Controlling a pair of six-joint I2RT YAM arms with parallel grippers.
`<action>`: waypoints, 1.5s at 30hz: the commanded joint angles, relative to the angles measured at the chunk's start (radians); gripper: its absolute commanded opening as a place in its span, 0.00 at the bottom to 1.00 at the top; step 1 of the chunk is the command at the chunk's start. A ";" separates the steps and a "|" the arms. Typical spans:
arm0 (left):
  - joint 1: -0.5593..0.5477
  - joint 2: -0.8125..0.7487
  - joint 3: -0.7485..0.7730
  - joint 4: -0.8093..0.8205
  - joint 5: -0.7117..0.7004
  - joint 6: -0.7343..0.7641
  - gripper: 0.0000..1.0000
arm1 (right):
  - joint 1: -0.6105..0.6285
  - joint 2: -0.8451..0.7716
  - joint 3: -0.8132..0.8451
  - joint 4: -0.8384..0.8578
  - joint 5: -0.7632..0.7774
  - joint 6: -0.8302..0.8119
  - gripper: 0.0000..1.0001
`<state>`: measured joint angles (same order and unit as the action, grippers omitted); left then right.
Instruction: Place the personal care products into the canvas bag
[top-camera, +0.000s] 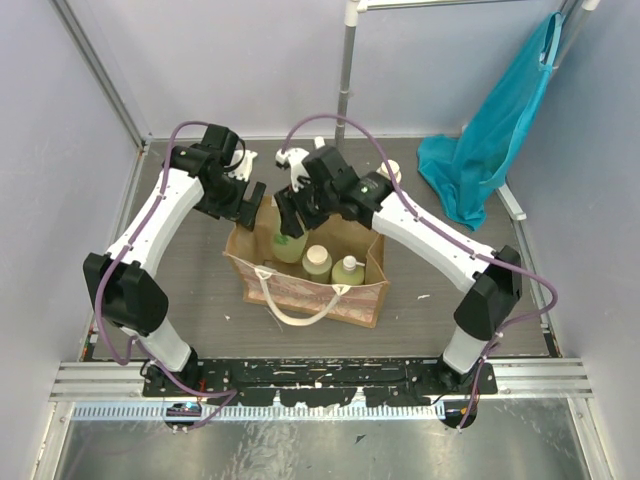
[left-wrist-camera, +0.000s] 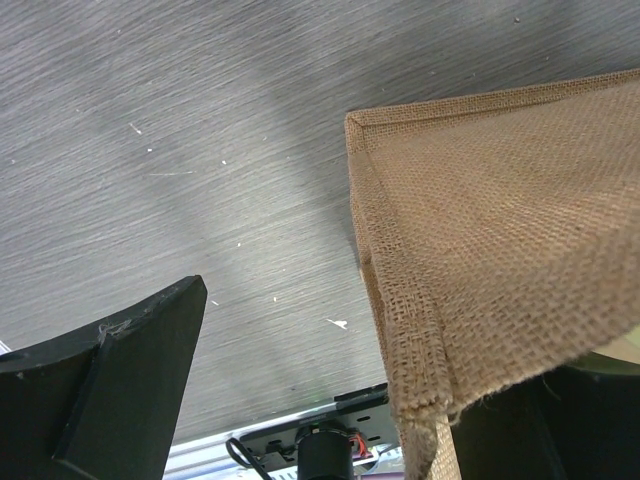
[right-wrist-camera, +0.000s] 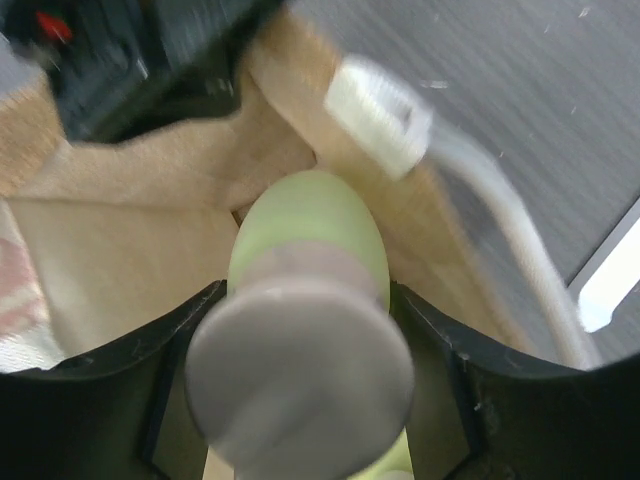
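The tan canvas bag (top-camera: 300, 290) stands open mid-table, with two pale yellow-green bottles (top-camera: 317, 262) (top-camera: 348, 270) upright inside. My right gripper (top-camera: 292, 215) is shut on a third bottle (top-camera: 290, 243), just below its cream cap, and holds it over the bag's back left part. In the right wrist view the bottle (right-wrist-camera: 305, 235) hangs between my fingers (right-wrist-camera: 200, 320) above the bag's inside (right-wrist-camera: 120, 250). My left gripper (top-camera: 247, 203) is open at the bag's back left corner (left-wrist-camera: 480, 230). Its right finger (left-wrist-camera: 560, 420) is behind the burlap rim. A cream cap (top-camera: 388, 172) shows behind the right arm.
A teal cloth (top-camera: 490, 140) hangs from a rack at the back right and pools on the table. A metal pole (top-camera: 345, 70) stands behind the bag. The bag's cream handle (top-camera: 298, 305) droops over its near side. Walls close in on the left and right.
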<state>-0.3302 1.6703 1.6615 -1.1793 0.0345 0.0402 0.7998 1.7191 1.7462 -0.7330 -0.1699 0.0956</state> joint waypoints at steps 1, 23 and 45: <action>0.003 -0.026 0.001 0.004 -0.015 0.009 0.98 | 0.009 -0.167 -0.154 0.292 0.031 -0.006 0.01; 0.002 -0.029 0.001 -0.001 -0.018 0.012 0.98 | 0.081 -0.062 -0.216 0.298 0.232 -0.097 0.01; 0.002 -0.023 -0.001 0.005 0.001 0.000 0.98 | 0.105 0.036 -0.238 0.279 0.288 -0.092 0.67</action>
<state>-0.3302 1.6703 1.6615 -1.1790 0.0349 0.0399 0.9154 1.7897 1.4685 -0.5011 0.0418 0.0242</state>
